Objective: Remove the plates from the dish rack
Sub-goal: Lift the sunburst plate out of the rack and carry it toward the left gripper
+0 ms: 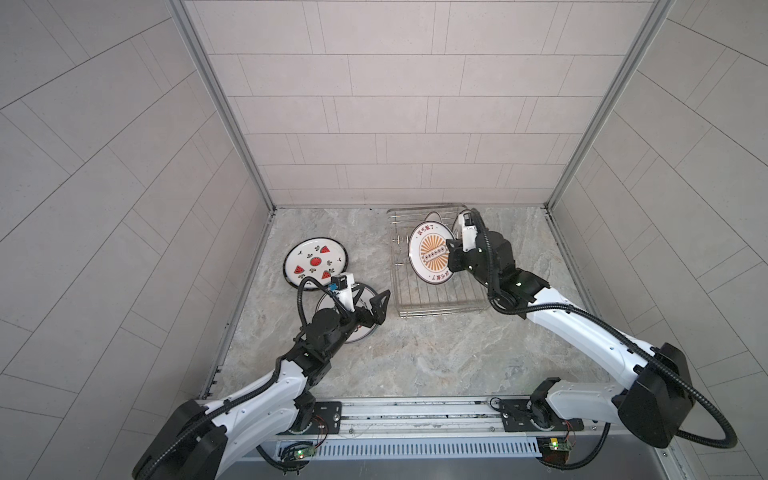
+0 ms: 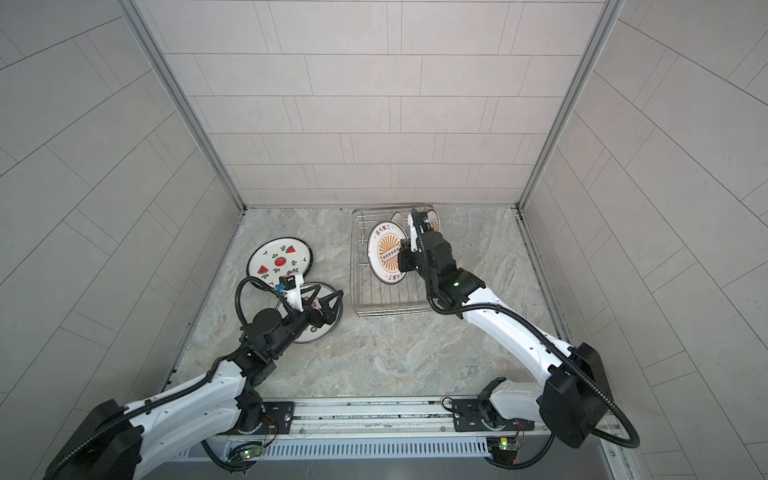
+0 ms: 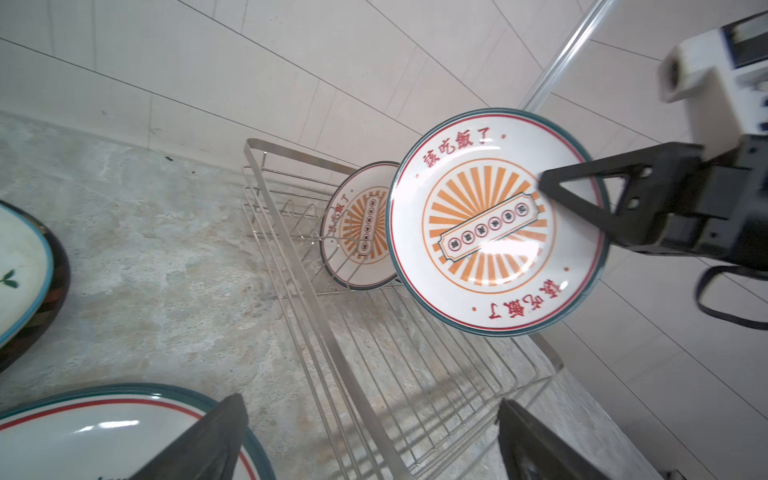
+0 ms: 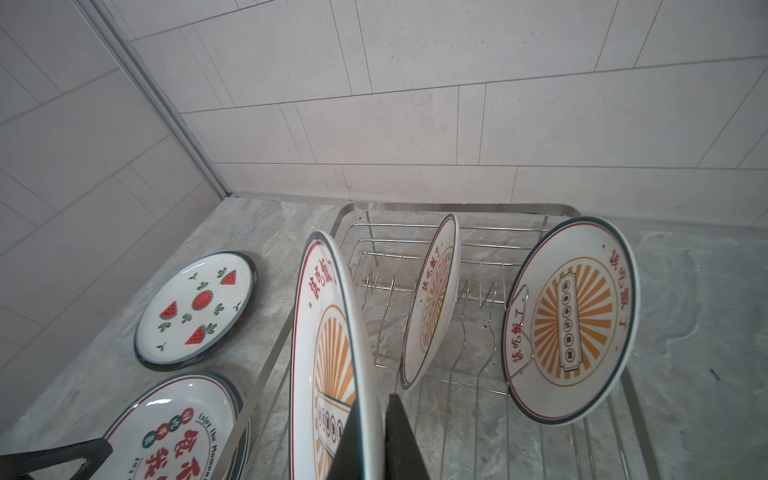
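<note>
- The sunburst plate (image 1: 428, 255) stands on edge over the dish rack (image 1: 436, 308). The right end effector (image 4: 374, 415) is pinched narrow on its rim.
- I can't tell whether its lower edge clears the wires.
- Two more sunburst plates (image 4: 436, 303) (image 4: 577, 320) lean among the prongs at the back.
- The left end effector (image 1: 369, 300) is spread wide and empty, above a red-lettered plate (image 4: 174, 419) lying flat on the worktop (image 1: 436, 353). The arm hides much of this plate from above.
- A watermelon plate (image 1: 316, 262) lies flat just beyond.
</note>
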{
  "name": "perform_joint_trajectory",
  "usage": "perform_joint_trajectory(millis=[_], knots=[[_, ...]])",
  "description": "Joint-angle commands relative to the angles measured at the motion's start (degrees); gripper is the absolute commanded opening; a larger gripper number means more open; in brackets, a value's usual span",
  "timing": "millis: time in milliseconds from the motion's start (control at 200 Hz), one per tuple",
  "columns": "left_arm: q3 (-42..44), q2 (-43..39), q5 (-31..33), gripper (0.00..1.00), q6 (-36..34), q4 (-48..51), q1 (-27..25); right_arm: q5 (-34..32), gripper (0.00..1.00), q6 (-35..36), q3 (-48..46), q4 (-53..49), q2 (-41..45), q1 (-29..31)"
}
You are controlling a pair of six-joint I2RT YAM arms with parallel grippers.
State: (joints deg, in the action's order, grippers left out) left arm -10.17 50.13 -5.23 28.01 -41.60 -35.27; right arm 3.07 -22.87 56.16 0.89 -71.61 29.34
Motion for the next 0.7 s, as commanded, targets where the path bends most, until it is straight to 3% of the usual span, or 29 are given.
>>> perform_joint_trajectory(millis=[0, 120, 290, 450, 696], knots=[[-0.7, -1.5, -8.7, 1.00, -0.4, -2.8, 0.2, 20.9, 0.07, -3.3, -0.4, 6.3, 1.9, -3.9], [-1.4, -1.4, -15.1, 1.00, 1.4, -5.1, 0.1, 29.2, 0.07, -3.2, -2.5, 7.6, 3.5, -6.0], [-1.1, -1.0, -16.5, 1.00, 5.5, -8.6, 0.1, 37.3, 0.07, -4.2, -6.0, 14.0, 5.8, -6.3], [-0.4, -3.4, -19.0, 1.00, 9.4, -9.3, 0.1, 41.0, 0.07, -4.6, -6.7, 15.9, 6.0, -6.6], [0.3, -9.9, -15.1, 0.98, 11.2, -5.9, 0.1, 45.1, 0.07, -6.4, -7.5, 18.6, 5.7, -6.6]])
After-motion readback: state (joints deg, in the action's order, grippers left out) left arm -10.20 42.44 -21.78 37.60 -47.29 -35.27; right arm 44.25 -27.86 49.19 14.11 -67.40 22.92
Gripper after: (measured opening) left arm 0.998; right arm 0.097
